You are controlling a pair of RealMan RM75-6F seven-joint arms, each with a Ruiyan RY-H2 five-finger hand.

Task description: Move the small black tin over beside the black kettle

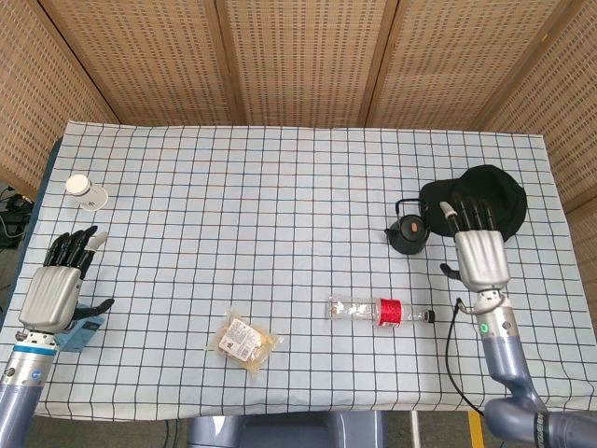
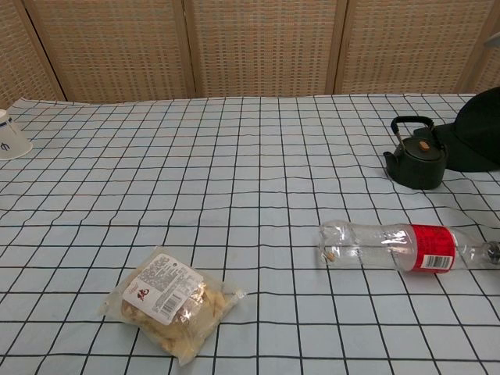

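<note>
The robot's right hand (image 1: 480,258) hangs flat and empty, fingers extended, with the squat black metal kettle (image 1: 408,234) near at its 10 o'clock. The small black tin cannot be made out, perhaps lost against the black fabric cap (image 1: 492,194) at 12 o'clock. The left hand (image 1: 52,291), spread and empty, is well apart.

You had the black kettle (image 1: 408,235) standing upright (handle raised, brown knob on its lid) toward the table's (image 1: 280,187) right side.
</note>
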